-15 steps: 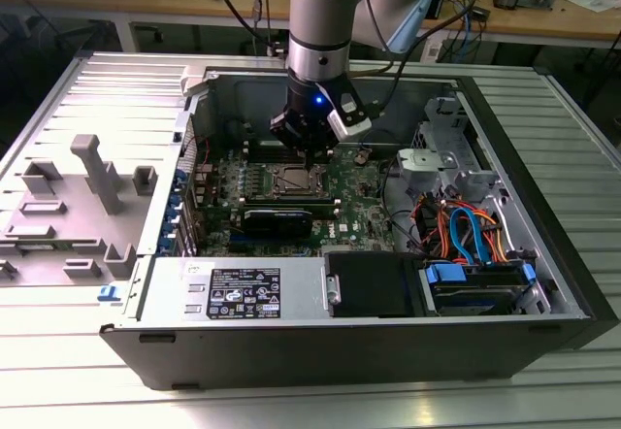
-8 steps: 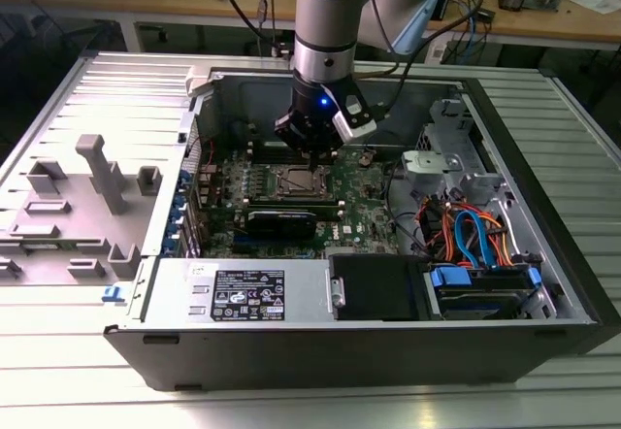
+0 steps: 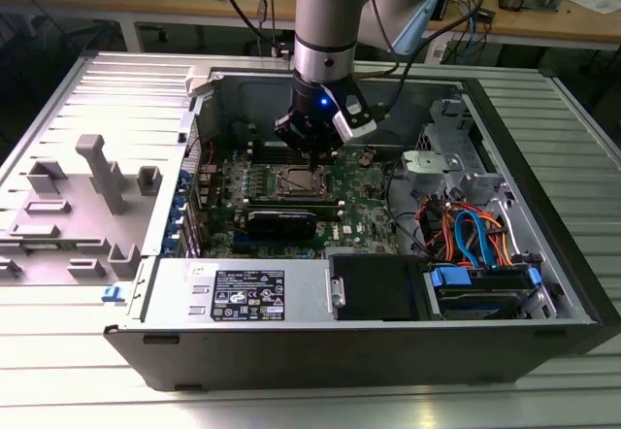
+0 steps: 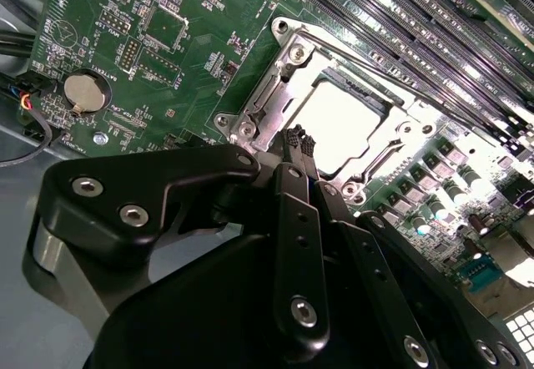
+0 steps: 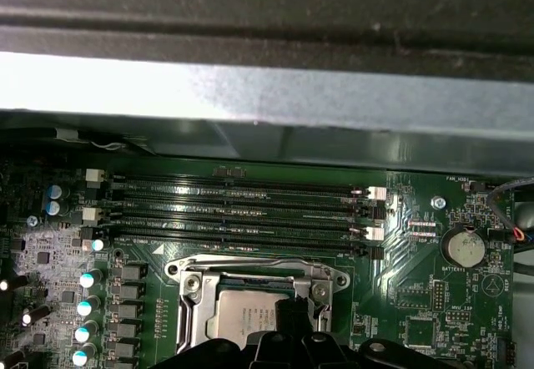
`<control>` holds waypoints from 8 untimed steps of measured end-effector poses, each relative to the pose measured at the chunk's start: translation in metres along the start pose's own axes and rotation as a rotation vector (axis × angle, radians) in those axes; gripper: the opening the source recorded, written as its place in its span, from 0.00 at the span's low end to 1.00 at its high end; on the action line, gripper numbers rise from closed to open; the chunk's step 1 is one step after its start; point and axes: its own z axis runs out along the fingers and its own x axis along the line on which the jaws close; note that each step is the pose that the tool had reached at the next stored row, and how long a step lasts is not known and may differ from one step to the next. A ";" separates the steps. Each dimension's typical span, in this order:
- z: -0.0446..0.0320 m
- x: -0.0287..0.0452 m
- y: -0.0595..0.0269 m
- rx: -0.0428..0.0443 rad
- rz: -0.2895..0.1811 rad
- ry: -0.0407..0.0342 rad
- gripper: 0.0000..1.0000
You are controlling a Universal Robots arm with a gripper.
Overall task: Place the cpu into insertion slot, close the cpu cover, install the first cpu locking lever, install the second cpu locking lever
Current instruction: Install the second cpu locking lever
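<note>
Claw point(image 4: 302, 148) just over covered cpu point(image 4: 338, 127)

The word BATTERY can be read by the coin cell. In the exterior view a black label point(image 3: 248, 294) with white print and small marks sits on the grey metal box point(image 3: 175, 288) at the case's front, its lines too fine to make out. In both wrist views the green board point(image 5: 417, 302) carries tiny white lettering around the coin cell point(image 5: 461, 248), and a white triangle point(image 5: 171, 250) is printed near the memory slots point(image 5: 242, 206).
</note>
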 end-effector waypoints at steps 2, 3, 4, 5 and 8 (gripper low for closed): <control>0.0000 0.0000 0.0000 0.0000 0.000 0.0000 0.11; 0.0000 0.0000 0.0000 0.0000 0.000 0.0000 0.11; 0.0000 0.0000 0.0000 0.0000 0.000 0.0000 0.11; -0.0001 0.0000 -0.0001 0.0001 0.000 0.0001 0.11; -0.0027 -0.0001 0.0000 -0.0003 0.000 0.0046 0.11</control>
